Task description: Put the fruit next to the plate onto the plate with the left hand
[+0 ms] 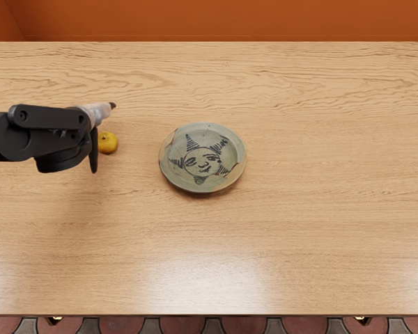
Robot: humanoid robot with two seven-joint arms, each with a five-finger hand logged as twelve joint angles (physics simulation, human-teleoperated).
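A small yellow-orange fruit [108, 142] lies on the wooden table [265, 236], to the left of the plate. The plate [203, 157] is round, grey-green, with a dark face and star drawn on it, and nothing lies on it. My left hand [94, 136] comes in from the left edge on a dark arm and sits right beside the fruit, on its left. One pale finger [101, 108] points out above the fruit and a dark finger [93, 156] hangs down beside it. The fingers are spread and hold nothing.
The tabletop stretches wide to the right of and in front of the plate. An orange wall [209, 17] runs behind the table's far edge.
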